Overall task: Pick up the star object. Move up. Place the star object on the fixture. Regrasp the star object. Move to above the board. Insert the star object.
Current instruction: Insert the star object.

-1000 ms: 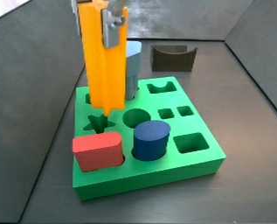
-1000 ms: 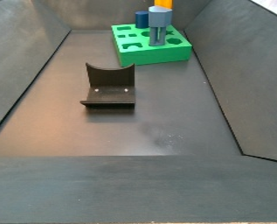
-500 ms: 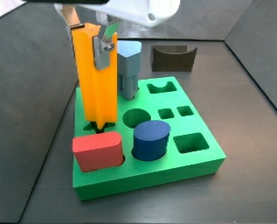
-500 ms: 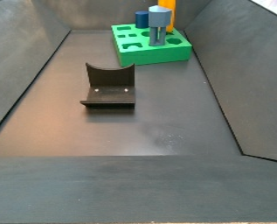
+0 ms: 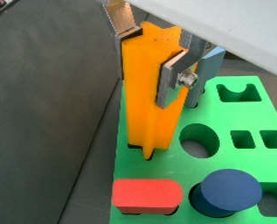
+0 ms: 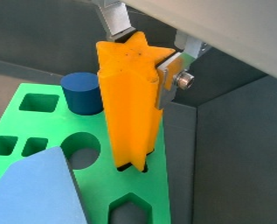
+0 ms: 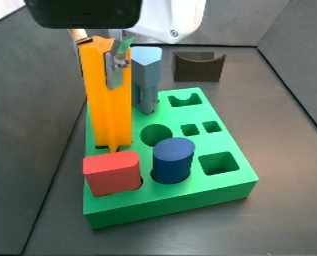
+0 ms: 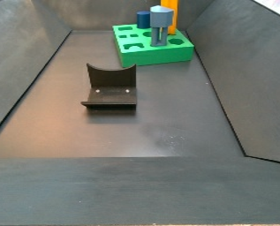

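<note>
- Your gripper [image 5: 164, 63] hangs over the board [image 7: 214, 185], near the board's edge that faces the tray wall, and its fingers [image 5: 173, 77] pinch the star object [image 5: 148, 92] by its upper part.
- The star object stands upright with its lower end in the star cut-out (in both wrist views the points meet the green rim); how deep it sits you cannot tell.
- The step in hand is the insertion. Push straight down along the prism's own axis, slowly, and let no sideways pull come in.
- Keep the star's points lined up with the cut-out; a small twist would likely jam a point on the rim.
- The red block [image 7: 110, 173] sits just beside the cut-out toward the board's near corner, and the light-blue peg [image 7: 147, 78] stands close behind the fingers, so keep your descent vertical.
- Release only when the star object stops sinking.
- The fixture [image 8: 109, 86] stands empty, well apart from the board.
</note>
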Controlling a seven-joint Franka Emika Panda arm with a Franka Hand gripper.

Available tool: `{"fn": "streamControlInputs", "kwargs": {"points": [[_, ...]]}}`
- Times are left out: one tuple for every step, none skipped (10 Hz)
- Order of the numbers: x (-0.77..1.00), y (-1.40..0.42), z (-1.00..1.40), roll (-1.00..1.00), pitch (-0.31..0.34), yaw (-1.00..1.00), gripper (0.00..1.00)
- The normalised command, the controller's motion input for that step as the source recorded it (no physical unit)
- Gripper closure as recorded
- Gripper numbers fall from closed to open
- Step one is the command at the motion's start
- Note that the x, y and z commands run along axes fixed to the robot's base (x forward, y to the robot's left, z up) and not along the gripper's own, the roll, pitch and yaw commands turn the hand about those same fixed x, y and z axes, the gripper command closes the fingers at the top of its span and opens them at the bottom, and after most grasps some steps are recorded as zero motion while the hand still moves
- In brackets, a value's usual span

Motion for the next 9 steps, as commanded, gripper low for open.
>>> {"fn": "streamControlInputs", "kwargs": {"points": [[-0.09, 0.07, -0.53, 0.09, 0.000, 0.40, 1.00], [-0.30, 0.05, -0.49, 0.08, 0.000, 0.51, 1.00], [-0.23, 0.00, -0.35, 0.02, 0.000, 0.49, 1.00], [-0.07, 0.00, 0.00, 0.00, -0.006, 0.04, 1.00], [0.00, -0.01, -0.13, 0.00, 0.000, 0.00, 1.00], [0.00, -0.07, -0.48, 0.03, 0.000, 0.10, 1.00], [0.00, -0.03, -0.57, 0.11, 0.000, 0.22, 1.00], [0.13, 0.00, -0.46, 0.13, 0.013, 0.15, 1.00], [0.19, 0.02, -0.39, 0.12, 0.041, 0.09, 1.00]]}}
